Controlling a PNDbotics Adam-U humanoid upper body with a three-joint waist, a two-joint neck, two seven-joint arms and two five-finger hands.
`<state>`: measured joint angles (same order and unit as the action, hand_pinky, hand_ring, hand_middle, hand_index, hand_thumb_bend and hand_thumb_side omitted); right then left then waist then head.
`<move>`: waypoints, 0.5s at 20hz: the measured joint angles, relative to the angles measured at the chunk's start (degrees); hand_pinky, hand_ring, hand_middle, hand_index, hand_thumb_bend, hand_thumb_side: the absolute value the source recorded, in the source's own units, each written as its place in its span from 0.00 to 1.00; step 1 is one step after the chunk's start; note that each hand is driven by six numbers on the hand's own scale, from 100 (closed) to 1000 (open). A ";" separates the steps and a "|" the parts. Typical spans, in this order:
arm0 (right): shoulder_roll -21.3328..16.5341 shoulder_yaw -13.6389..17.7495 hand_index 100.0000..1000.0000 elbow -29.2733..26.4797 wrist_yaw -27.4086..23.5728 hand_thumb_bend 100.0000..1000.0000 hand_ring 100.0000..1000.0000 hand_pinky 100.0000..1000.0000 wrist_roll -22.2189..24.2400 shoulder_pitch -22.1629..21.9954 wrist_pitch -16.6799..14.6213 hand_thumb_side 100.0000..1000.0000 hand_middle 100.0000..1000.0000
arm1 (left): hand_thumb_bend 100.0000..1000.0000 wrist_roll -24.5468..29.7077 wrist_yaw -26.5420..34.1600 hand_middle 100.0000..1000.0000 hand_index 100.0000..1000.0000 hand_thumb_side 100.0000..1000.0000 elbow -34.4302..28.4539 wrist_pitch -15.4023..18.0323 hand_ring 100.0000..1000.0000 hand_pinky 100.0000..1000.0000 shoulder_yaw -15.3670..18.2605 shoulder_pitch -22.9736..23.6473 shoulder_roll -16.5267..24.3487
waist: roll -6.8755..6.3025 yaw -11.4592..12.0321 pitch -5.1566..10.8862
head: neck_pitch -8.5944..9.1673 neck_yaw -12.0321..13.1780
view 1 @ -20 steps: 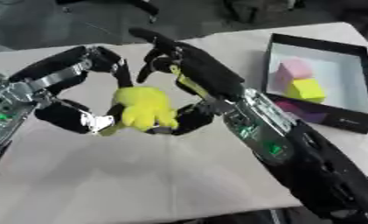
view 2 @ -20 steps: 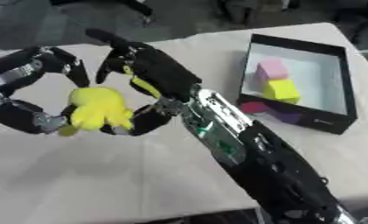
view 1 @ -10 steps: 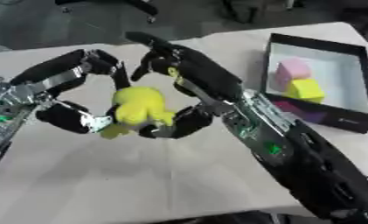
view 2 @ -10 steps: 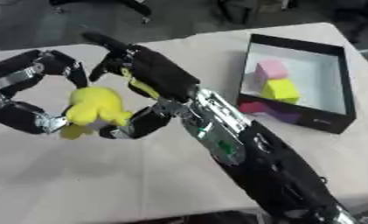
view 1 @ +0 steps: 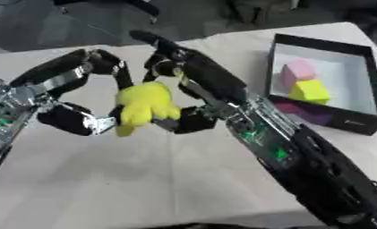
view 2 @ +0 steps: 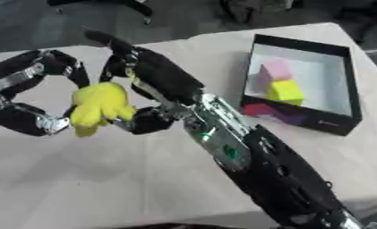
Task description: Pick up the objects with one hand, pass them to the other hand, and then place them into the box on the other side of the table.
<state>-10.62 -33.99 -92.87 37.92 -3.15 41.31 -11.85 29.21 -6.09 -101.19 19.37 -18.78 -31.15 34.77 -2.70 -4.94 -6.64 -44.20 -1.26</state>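
Mid-table, above the white tabletop point(view 1: 105, 179): yellow plush toy point(view 1: 144, 105) held between both hands. Left hand point(view 1: 70, 94) curls round it from the left, fingers and thumb closed on it. Right hand point(view 1: 193, 87) curls round its right side too. Far right: black box point(view 1: 356, 123) holding pink block point(view 1: 299, 70) and yellow block point(view 1: 310, 91).

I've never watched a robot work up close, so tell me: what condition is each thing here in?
Yellow plush toy: off the table, between both hands.
Left hand: curled round the toy.
Right hand: curled round the toy.
Black box: open, holding blocks.
Pink block: in box.
Yellow block: in box.
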 measured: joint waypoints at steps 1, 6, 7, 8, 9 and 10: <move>0.00 -0.03 0.21 0.04 -0.25 0.00 0.68 0.80 -0.56 -0.01 0.18 0.00 1.00 | 0.15 0.24 0.02 0.49 0.65 0.19 0.00 0.10 0.51 0.63 0.01 0.00 0.00 | 0.01 0.00 0.00 | 0.00 -0.07; 0.00 -0.17 0.14 0.80 -0.90 0.00 0.69 0.81 -1.63 -0.02 0.25 0.00 1.00 | 0.44 2.19 0.06 0.57 0.73 0.39 0.19 0.96 0.56 0.66 0.45 0.04 0.10 | 0.12 -0.01 0.01 | 0.00 -0.38; -0.01 -0.17 0.14 0.96 -0.90 0.00 0.69 0.81 -1.68 -0.02 0.19 0.00 1.00 | 0.48 2.69 0.05 0.58 0.74 0.42 0.34 1.20 0.57 0.66 0.64 0.10 0.12 | 0.17 -0.02 0.02 | 0.00 -0.40; -0.01 -0.17 0.13 1.08 -0.90 0.00 0.70 0.81 -1.72 -0.02 0.13 0.00 1.00 | 0.56 3.22 0.02 0.60 0.77 0.47 0.40 1.45 0.58 0.67 0.81 0.18 0.18 | 0.21 -0.02 0.02 | 0.00 -0.42; -0.01 -0.17 0.13 1.11 -0.90 0.00 0.70 0.81 -1.72 -0.02 0.08 0.00 1.00 | 0.59 3.81 -0.01 0.60 0.78 0.48 0.53 1.72 0.59 0.68 1.07 0.29 0.35 | 0.24 -0.05 0.03 | 0.00 -0.43; -0.01 -0.17 0.13 1.17 -0.89 0.00 0.70 0.81 -1.68 -0.02 0.02 0.00 1.00 | 0.65 4.39 -0.03 0.62 0.80 0.52 0.72 2.01 0.60 0.69 1.29 0.36 0.55 | 0.27 -0.05 0.04 | 0.00 -0.46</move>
<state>-10.64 -34.16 -91.70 37.03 -4.82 41.29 -11.82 33.60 -6.13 -100.47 21.38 -17.49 -30.79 35.32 -2.43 -4.99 -6.60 -44.20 -1.72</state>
